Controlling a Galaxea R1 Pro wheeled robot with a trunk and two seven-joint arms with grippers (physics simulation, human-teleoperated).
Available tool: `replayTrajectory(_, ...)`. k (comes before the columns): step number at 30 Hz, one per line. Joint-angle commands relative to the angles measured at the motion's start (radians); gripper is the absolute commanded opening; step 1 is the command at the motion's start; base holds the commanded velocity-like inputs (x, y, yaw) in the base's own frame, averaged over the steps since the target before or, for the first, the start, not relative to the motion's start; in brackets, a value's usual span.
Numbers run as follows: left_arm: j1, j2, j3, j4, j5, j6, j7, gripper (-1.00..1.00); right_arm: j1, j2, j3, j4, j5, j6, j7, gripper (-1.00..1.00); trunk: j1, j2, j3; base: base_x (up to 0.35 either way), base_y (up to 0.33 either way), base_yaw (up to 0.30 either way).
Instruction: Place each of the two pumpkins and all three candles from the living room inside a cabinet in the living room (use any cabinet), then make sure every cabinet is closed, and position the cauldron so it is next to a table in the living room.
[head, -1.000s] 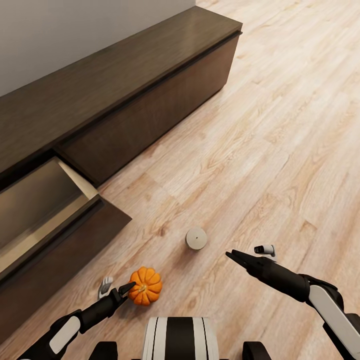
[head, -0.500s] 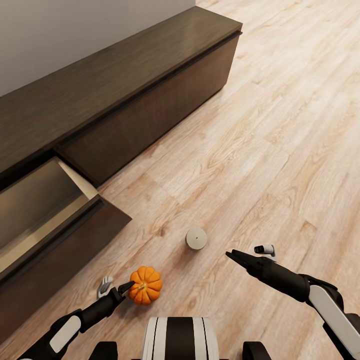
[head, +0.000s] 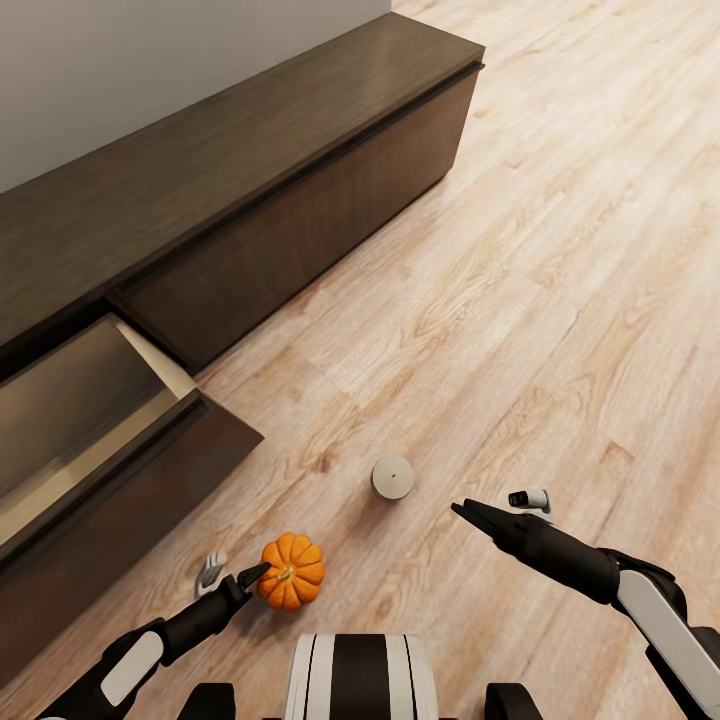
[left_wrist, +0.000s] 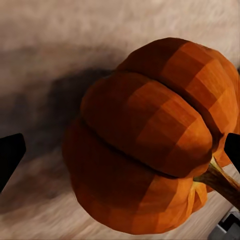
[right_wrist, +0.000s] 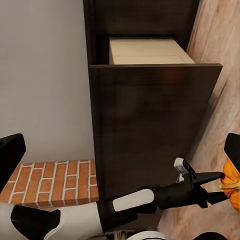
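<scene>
A small orange pumpkin (head: 292, 571) sits on the wood floor just in front of my base. My left gripper (head: 232, 574) is open beside it, with the dark fingertip touching the pumpkin's left side. In the left wrist view the pumpkin (left_wrist: 150, 135) looms close between the two fingertips, stem toward one side. A pale candle (head: 393, 477) stands upright on the floor further ahead. My right gripper (head: 492, 505) hovers open and empty to the right of the candle. The dark-brown cabinet (head: 300, 170) runs along the wall, with one drawer (head: 90, 430) pulled open at the left.
The open drawer front (right_wrist: 150, 125) juts out over the floor close to my left arm (right_wrist: 150, 200). Its pale inside (right_wrist: 147, 50) holds nothing that I can see. Wood flooring (head: 560, 250) stretches to the right and ahead.
</scene>
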Motion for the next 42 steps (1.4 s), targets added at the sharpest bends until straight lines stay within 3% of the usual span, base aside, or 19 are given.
replayTrajectory(1, 0.001, 0.000, -0.011, 0.003, -0.011, -0.001, 0.027, 1.00, 0.000, -0.001, 0.001, 0.000, -0.007, 0.006, -0.001, 1.00, 0.000, 0.000, -0.001, 0.000, 0.000, 0.000)
replayTrajectory(6, 0.001, 0.001, -0.012, 0.002, -0.012, -0.002, 0.023, 1.00, 0.000, -0.001, 0.001, 0.000, -0.008, 0.006, -0.001, 1.00, 0.000, 0.000, -0.001, 0.000, 0.000, 0.000)
replayTrajectory(9, 0.001, 0.001, -0.012, 0.002, -0.013, -0.003, 0.023, 1.00, 0.000, -0.001, 0.001, 0.000, -0.008, 0.006, -0.001, 1.00, 0.001, -0.001, -0.012, 0.000, 0.000, 0.000)
replayTrajectory(42, 0.001, 0.001, -0.015, 0.000, -0.025, -0.017, 0.015, 1.00, 0.000, -0.001, 0.001, 0.000, -0.008, 0.006, -0.001, 1.00, 0.001, -0.001, -0.012, 0.000, 0.000, 0.000)
